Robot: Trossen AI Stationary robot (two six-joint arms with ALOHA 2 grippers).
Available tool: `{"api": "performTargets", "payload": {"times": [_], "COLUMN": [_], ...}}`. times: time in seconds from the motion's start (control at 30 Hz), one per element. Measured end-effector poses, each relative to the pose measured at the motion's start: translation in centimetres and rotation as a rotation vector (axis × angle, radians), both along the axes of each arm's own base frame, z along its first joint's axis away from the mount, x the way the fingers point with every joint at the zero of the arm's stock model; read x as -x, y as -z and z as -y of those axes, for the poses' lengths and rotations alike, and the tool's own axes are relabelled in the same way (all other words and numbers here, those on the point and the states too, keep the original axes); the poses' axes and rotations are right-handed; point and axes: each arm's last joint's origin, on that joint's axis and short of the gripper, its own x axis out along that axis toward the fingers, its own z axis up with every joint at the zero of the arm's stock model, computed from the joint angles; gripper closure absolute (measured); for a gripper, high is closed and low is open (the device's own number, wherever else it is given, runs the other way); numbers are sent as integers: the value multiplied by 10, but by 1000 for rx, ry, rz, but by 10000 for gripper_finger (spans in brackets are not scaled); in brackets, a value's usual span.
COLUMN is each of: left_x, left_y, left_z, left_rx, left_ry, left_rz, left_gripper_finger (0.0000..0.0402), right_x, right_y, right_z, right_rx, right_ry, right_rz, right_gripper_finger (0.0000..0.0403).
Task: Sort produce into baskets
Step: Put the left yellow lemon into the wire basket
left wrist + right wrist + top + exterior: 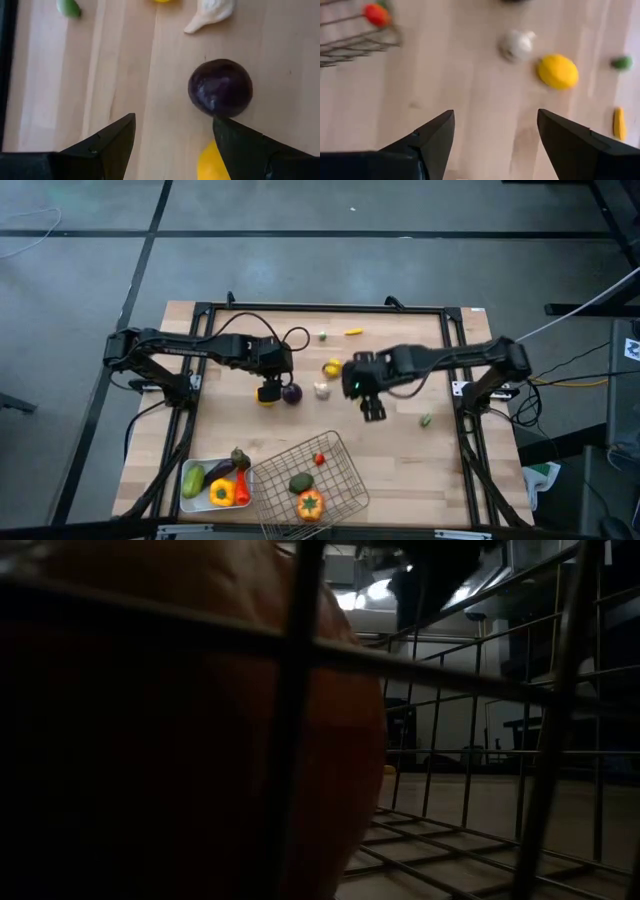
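Observation:
The produce lies scattered mid-table: a purple onion, a yellow piece, garlic, and a lemon. My left gripper hovers open by the onion and the yellow piece, with bare wood between its fingers. My right gripper hangs open over bare table, right of the garlic and lemon. At the near edge, the wire basket holds an orange pepper, a green piece and a red piece. The white tray holds a cucumber, an eggplant and peppers.
Small pieces lie loose: a green one and a yellow one toward the far edge, another green one to the right. A black frame borders the table. The orange pepper and basket wires fill the low view.

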Motion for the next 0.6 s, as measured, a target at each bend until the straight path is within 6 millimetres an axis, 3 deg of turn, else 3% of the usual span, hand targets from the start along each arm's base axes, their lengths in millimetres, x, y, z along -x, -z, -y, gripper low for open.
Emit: {"api": "performTargets", "payload": {"times": [0.17, 0.33, 0.6], "left_x": [5, 6, 5], "left_y": [-8, -7, -7], "left_z": [1, 1, 1], "left_rx": [10, 13, 49], "left_ry": [2, 1, -116], "left_rz": [-60, -69, -33], "left_gripper_finger": [139, 139, 139], "right_x": [19, 25, 27], "right_y": [25, 51, 66], "right_z": [40, 70, 90], "right_rx": [-21, -59, -117], "right_ry": [134, 244, 280], "right_rz": [31, 57, 100], "right_gripper_finger": [120, 120, 120]}}
